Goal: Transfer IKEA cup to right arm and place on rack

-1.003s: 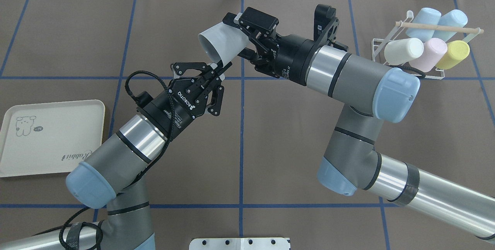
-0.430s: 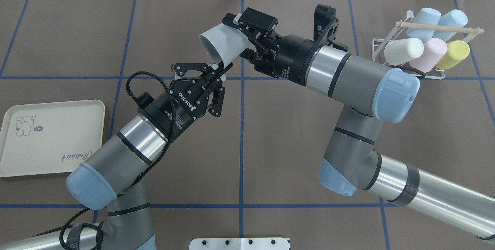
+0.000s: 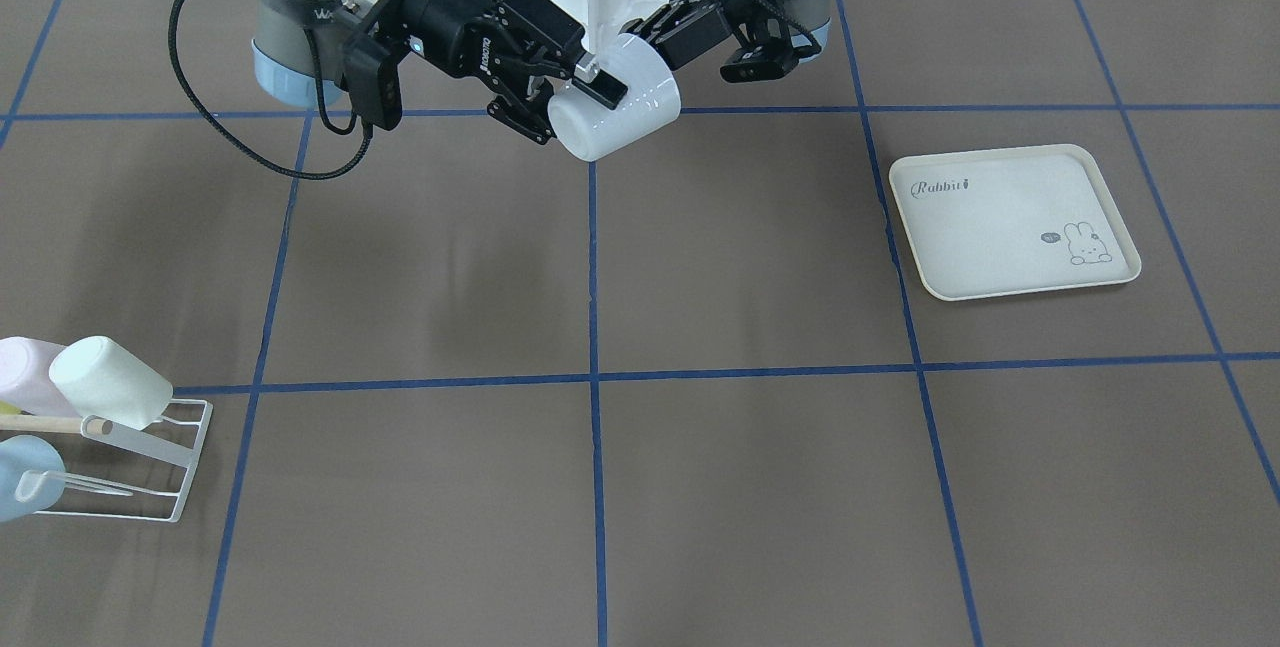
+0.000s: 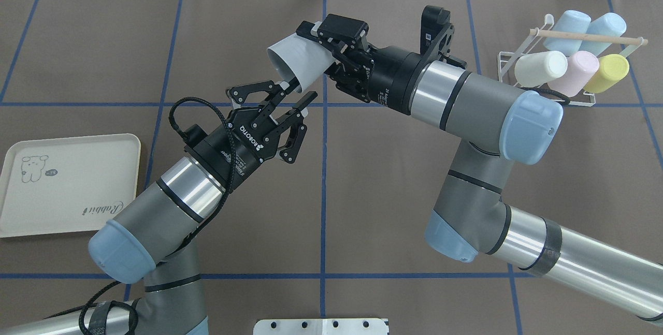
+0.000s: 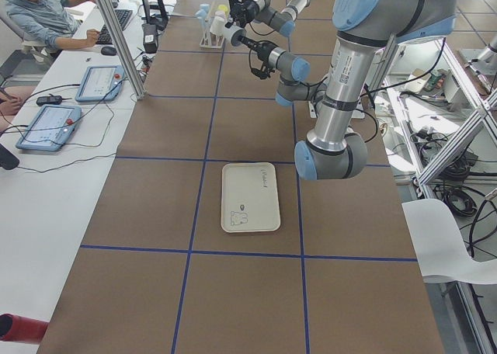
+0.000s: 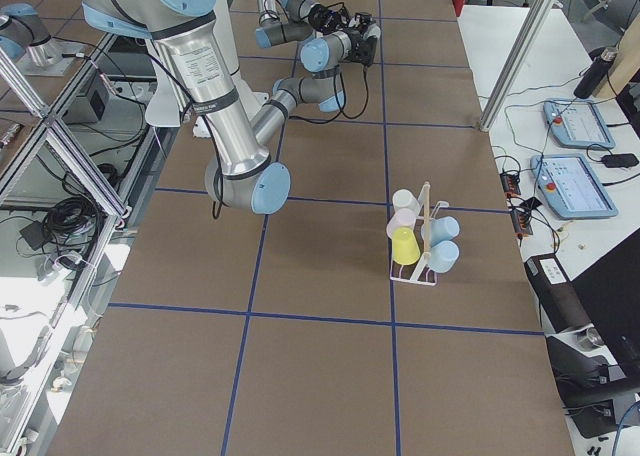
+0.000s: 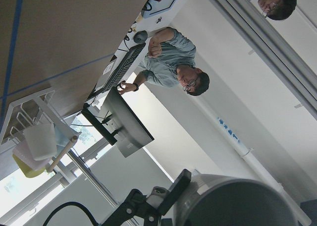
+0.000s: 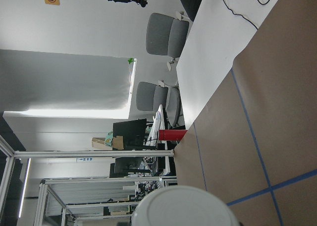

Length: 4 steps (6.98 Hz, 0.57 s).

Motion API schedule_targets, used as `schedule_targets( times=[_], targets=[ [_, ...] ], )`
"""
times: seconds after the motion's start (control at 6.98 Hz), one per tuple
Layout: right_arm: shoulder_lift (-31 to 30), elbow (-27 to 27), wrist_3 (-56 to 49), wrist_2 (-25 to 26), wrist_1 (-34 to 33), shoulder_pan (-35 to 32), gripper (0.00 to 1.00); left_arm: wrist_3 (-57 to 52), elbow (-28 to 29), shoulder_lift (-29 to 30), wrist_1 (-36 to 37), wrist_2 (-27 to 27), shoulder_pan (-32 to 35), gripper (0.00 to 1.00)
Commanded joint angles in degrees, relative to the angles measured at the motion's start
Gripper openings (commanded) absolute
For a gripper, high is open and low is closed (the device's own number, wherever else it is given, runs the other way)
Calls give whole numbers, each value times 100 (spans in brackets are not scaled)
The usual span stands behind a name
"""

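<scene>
A white IKEA cup (image 4: 296, 59) hangs on its side above the table's middle; it also shows in the front view (image 3: 625, 112). My right gripper (image 4: 318, 49) is shut on the cup near its base, one finger (image 3: 600, 87) over the wall. My left gripper (image 4: 296, 91) is open just below the cup's rim, fingers spread and off it; it also shows in the front view (image 3: 684, 51). The white wire rack (image 4: 505, 63) with a wooden dowel stands at the far right and holds several pastel cups. The right wrist view shows the cup's base (image 8: 183, 206).
A cream rabbit tray (image 4: 67, 185) lies at the table's left side; it also shows in the front view (image 3: 1010, 227). The rack shows at the front view's lower left (image 3: 190, 457). Operators sit at desks beyond the table's far edge (image 5: 46, 20).
My left gripper has opened and let go of the cup's rim. My right gripper has closed on the cup; the cup has tilted slightly.
</scene>
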<state>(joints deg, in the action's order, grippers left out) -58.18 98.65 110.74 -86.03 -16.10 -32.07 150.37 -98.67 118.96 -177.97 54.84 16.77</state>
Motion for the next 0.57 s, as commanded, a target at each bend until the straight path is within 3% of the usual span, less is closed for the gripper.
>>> schedule_targets(
  times=[0.0,0.43],
  targets=[
    [-9,-4,9,-11,89,-10,0,-324,-38,4,-1,0,2,100],
    [-79,-4,18,-211,133,-552,0,-690,-352,-232,-18,79,54,100]
  ],
)
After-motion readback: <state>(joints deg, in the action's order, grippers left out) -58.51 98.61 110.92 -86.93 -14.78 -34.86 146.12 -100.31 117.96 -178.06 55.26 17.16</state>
